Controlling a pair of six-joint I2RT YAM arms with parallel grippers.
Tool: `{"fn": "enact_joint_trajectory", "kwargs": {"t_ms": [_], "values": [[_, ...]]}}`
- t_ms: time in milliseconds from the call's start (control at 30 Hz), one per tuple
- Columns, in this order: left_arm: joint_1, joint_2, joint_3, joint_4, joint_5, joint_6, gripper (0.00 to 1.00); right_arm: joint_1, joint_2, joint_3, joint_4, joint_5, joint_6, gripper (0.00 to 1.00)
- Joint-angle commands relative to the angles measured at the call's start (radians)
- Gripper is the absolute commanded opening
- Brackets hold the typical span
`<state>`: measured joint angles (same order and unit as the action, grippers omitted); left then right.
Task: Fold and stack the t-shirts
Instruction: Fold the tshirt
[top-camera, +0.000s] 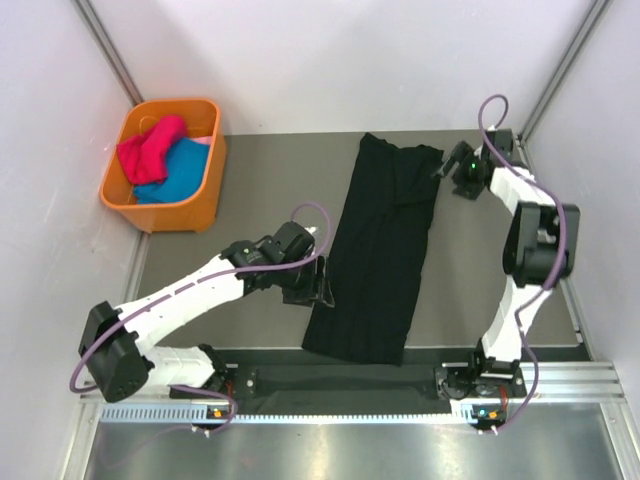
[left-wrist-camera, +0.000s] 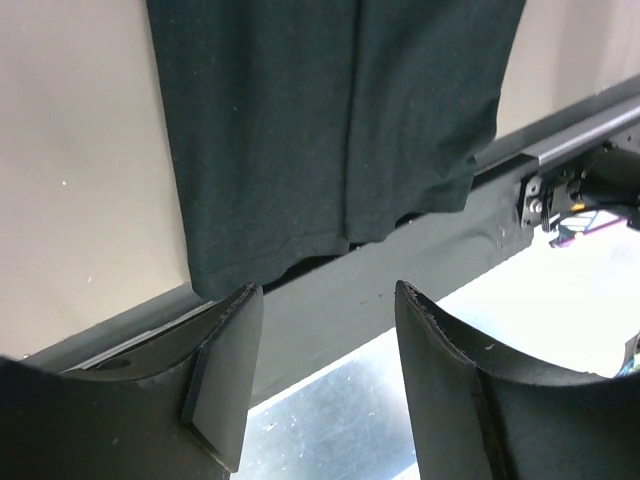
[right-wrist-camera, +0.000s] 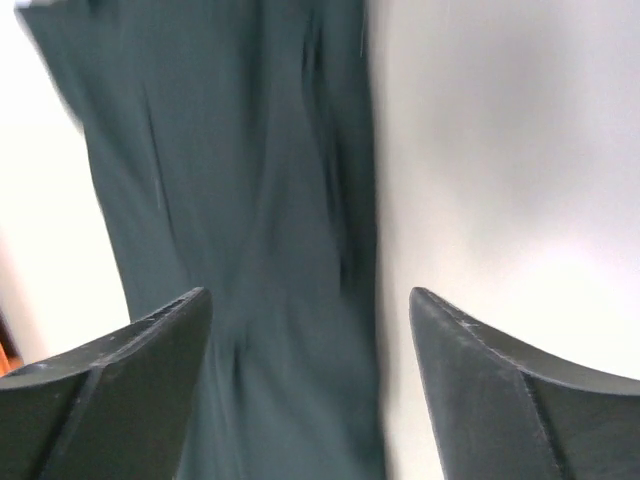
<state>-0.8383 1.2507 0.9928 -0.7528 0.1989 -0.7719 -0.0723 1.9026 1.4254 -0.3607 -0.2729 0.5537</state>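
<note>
a: where is the black t-shirt (top-camera: 380, 250) from your end?

b: i see it lying flat in the middle of the table (top-camera: 250, 215), folded lengthways into a long, narrow strip. it runs from the far side down towards me on a slight slant, and its near hem reaches the dark rail (top-camera: 340, 378) between the arm bases.

a: and the left gripper (top-camera: 318, 290)?

b: i have it just beside the shirt's left edge, close to the near end. in the left wrist view its fingers (left-wrist-camera: 225, 370) are spread, released, with nothing between them. the hem lies a little beyond the tips, with two layers of cloth showing at that edge, and it is not touched.

a: how about the right gripper (top-camera: 443, 168)?

b: that one is up at the far right corner of the shirt, just beside it, with the arm bent back over the table's right side. the right wrist view is blurred, but i can make out both fingers (right-wrist-camera: 120, 390) standing wide and empty, with the dark cloth under the gap and off to one side. i cannot tell whether the tips touch the fabric.

a: what about the other shirts?

b: the pink t-shirt (top-camera: 150, 148) and the teal t-shirt (top-camera: 182, 178) are crumpled in the orange basket (top-camera: 195, 205) at the table's far left corner. the pink one lies partly over the teal one. both are well apart from the arms and from the black shirt.
</note>
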Motion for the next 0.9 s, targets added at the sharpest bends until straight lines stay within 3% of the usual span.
{"fn": "enact_joint_trajectory", "kwargs": {"t_ms": [0, 167, 367, 600, 667, 700, 767, 867], "values": [[0.005, 0.010, 0.034, 0.018, -0.033, -0.032, 0.60, -0.032, 0.157, 0.176, 0.138, -0.066, 0.012, 0.78], [0.007, 0.027, 0.010, 0.041, -0.042, -0.081, 0.60, -0.035, 0.375, 0.418, 0.178, -0.120, 0.017, 0.70], [0.011, 0.049, 0.013, 0.033, -0.073, -0.109, 0.60, -0.035, 0.527, 0.566, 0.201, -0.106, 0.057, 0.67], [0.045, 0.092, 0.040, 0.052, -0.104, -0.113, 0.60, -0.026, 0.671, 0.684, 0.240, -0.114, 0.163, 0.45], [0.057, 0.108, 0.050, 0.073, -0.099, -0.109, 0.60, -0.017, 0.720, 0.747, 0.250, -0.111, 0.179, 0.36], [0.074, 0.116, 0.053, 0.076, -0.096, -0.107, 0.60, -0.014, 0.736, 0.771, 0.253, -0.103, 0.201, 0.24], [0.090, 0.147, 0.070, 0.085, -0.078, -0.099, 0.59, -0.004, 0.788, 0.846, 0.290, -0.106, 0.227, 0.12], [0.110, 0.186, 0.096, 0.087, -0.078, -0.086, 0.59, 0.008, 0.846, 0.929, 0.353, -0.089, 0.303, 0.06]]}}
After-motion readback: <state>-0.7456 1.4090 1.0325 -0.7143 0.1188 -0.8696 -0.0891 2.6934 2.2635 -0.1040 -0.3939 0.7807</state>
